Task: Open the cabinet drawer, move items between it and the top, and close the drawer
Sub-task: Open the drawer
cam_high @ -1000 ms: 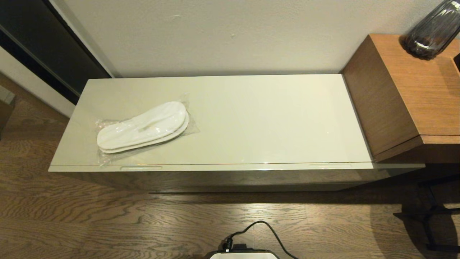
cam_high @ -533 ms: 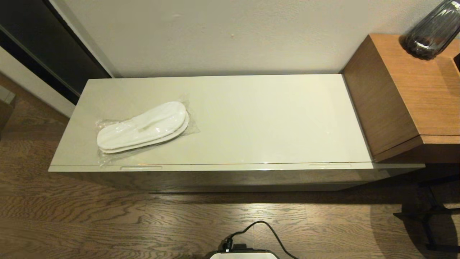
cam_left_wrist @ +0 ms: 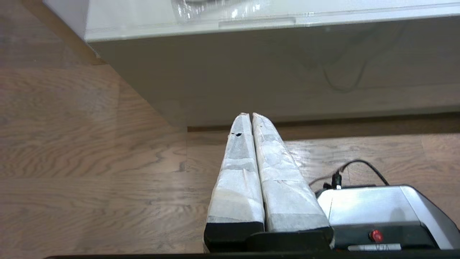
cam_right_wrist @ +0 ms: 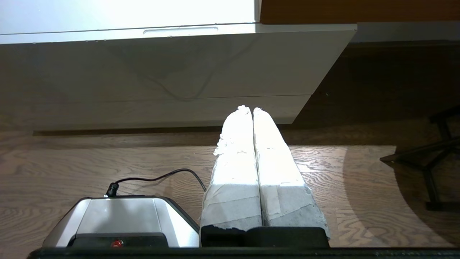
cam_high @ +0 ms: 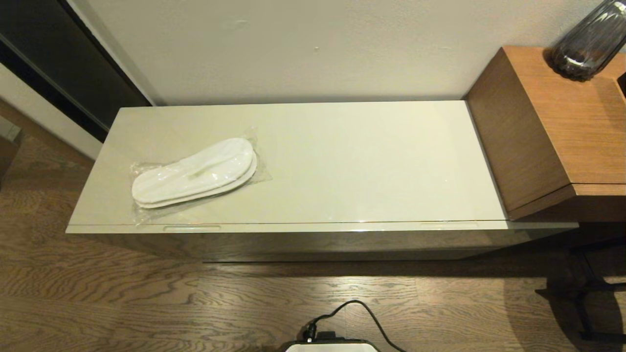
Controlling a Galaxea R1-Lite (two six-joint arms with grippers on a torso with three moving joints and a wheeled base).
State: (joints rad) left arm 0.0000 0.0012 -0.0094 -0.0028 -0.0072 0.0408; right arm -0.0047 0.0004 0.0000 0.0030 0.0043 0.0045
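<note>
One pair of white slippers in a clear bag (cam_high: 194, 173) lies on the left part of the glossy cream top (cam_high: 352, 161) of the low cabinet. The cabinet drawer (cam_high: 313, 228) is pushed in flush, with one handle slot (cam_high: 191, 228) on the left and another handle slot (cam_high: 449, 225) on the right. Neither arm shows in the head view. My left gripper (cam_left_wrist: 250, 116) is shut and empty, low over the floor before the cabinet's left end. My right gripper (cam_right_wrist: 248, 108) is likewise shut and empty before the cabinet's right end (cam_right_wrist: 316, 61).
A taller brown wood-grain unit (cam_high: 552, 122) adjoins the cabinet's right end, with a dark glass vase (cam_high: 584, 46) on it. My base with its black cable (cam_high: 337, 337) stands on the wooden floor. A black stand's legs (cam_high: 587, 293) are at the right.
</note>
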